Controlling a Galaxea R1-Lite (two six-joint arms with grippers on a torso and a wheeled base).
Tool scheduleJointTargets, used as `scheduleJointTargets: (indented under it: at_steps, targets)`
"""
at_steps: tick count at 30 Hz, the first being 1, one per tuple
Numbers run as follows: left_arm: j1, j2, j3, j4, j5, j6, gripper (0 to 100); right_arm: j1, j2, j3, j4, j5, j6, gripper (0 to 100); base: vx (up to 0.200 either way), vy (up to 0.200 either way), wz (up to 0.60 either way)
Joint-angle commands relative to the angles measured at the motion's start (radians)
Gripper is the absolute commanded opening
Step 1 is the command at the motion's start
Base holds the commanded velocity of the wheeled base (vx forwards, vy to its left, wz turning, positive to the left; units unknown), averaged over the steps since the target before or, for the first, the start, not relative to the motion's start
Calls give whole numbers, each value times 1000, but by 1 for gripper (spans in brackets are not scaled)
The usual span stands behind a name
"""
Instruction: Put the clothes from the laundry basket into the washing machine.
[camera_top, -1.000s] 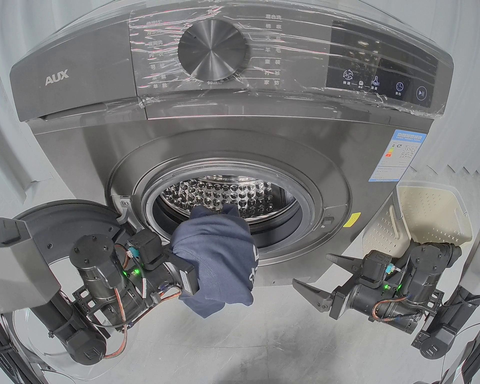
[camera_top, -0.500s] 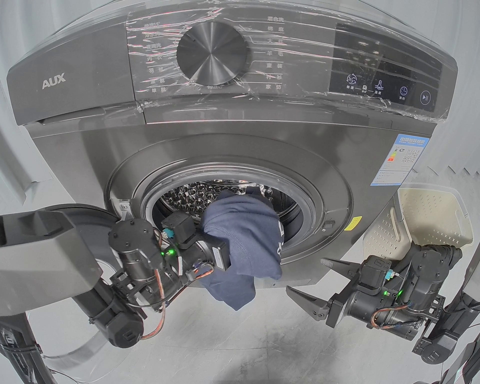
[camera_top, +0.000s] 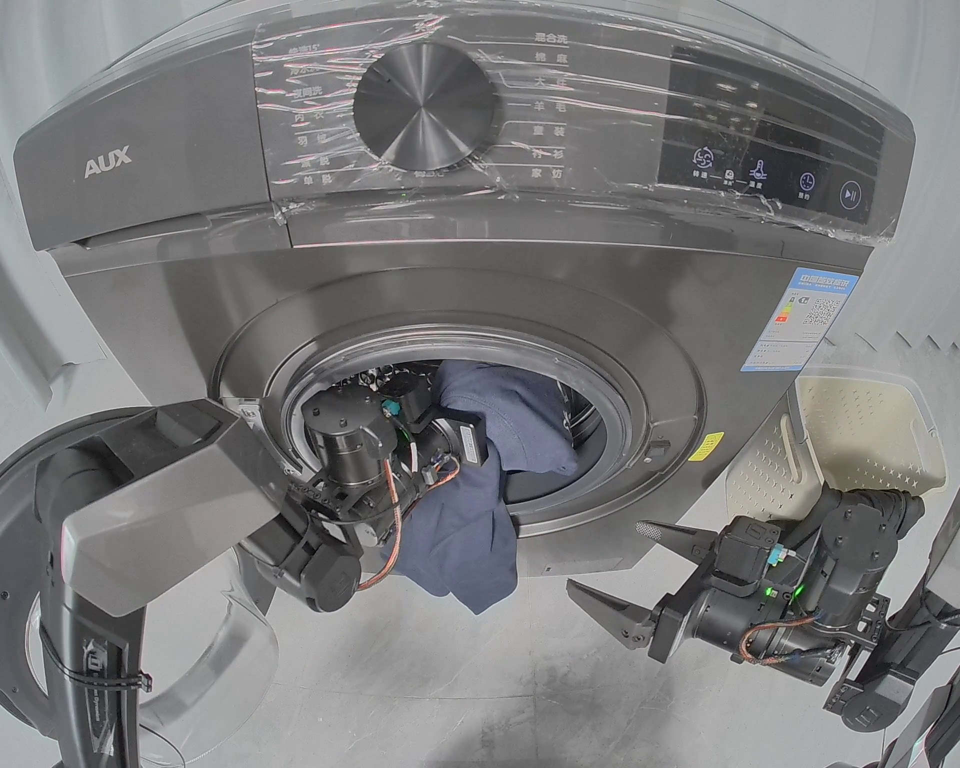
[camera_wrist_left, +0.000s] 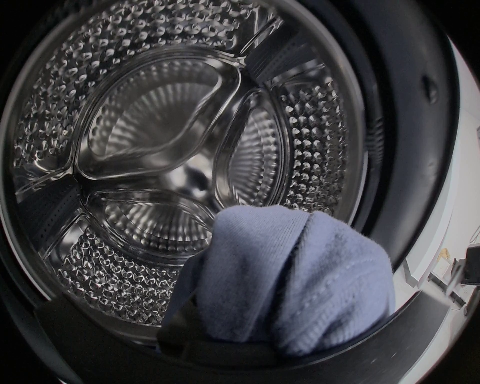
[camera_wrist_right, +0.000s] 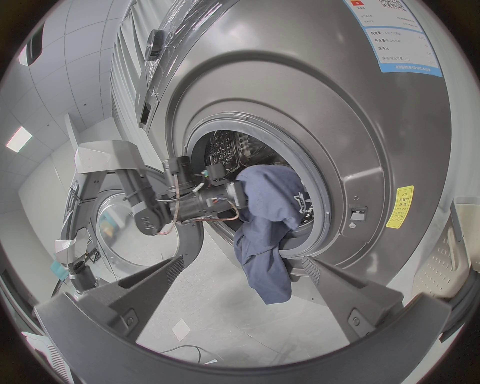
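A navy garment (camera_top: 500, 420) hangs in the round opening of the washing machine (camera_top: 640, 330). Its upper part is past the door rim and its lower end (camera_top: 470, 570) dangles outside over the front. My left gripper (camera_top: 482, 440) is at the opening, shut on the garment, with the cloth covering its fingers. In the left wrist view the bunched cloth (camera_wrist_left: 290, 280) sits in front of the bare steel drum (camera_wrist_left: 150, 125). My right gripper (camera_top: 606, 557) is open and holds nothing, low and to the right of the opening, near the pale laundry basket (camera_top: 870, 430).
The washer door (camera_top: 25, 520) stands swung open on the left, behind my left arm. The basket leans against the machine's right side, and no clothes show in the part I can see. Grey floor (camera_top: 560, 680) lies in front of the machine.
My left arm has carried the garment rightward, slightly down and further into the drum opening. The right gripper has stayed open and has barely shifted.
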Motion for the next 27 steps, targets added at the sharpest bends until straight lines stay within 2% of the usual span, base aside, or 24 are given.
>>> scheduleJointTargets:
  at_steps: [1, 7, 10, 11, 12, 14, 15, 16, 17, 18, 20, 27]
  targets:
    - [23, 136, -185, 89, 6, 0, 0, 37, 8, 2, 0, -3, 2, 100, 0, 0, 0]
    - [38, 205, -379, 183, 13, -2, 0, 65, 7, 9, 0, -32, 17, 100, 0, 0, 0]
    - [39, 218, -448, 215, 33, -10, 0, 64, 8, 9, -1, -32, 17, 100, 0, 0, 0]
    - [39, 223, -494, 243, 39, -20, 0, 65, 8, 9, -1, -32, 17, 100, 0, 0, 0]
    - [42, 222, -505, 260, 41, -29, 100, 65, 8, 9, 0, -32, 17, 100, 0, 0, 0]
    - [46, 218, -504, 275, 47, -39, 100, 65, 8, 9, -1, -32, 17, 100, 0, 0, 0]
    - [46, 214, -496, 295, 64, -75, 100, 64, 8, 9, -1, -32, 17, 100, 0, 0, 0]
    - [46, 212, -491, 301, 69, -85, 100, 64, 8, 9, -1, -32, 17, 100, 0, 0, 0]
    - [44, 192, -462, 324, 81, -111, 100, 64, 8, 9, -1, -32, 17, 100, 0, 0, 0]
    - [44, 192, -462, 324, 81, -111, 100, 64, 8, 9, -1, -32, 17, 100, 0, 0, 0]
    - [36, 108, -346, 413, 78, -141, 100, 64, 10, 9, -1, -32, 19, 100, 0, 0, 0]
    - [30, -12, -174, 577, 53, -140, 100, 65, 10, 9, 0, -32, 19, 100, 0, 0, 0]
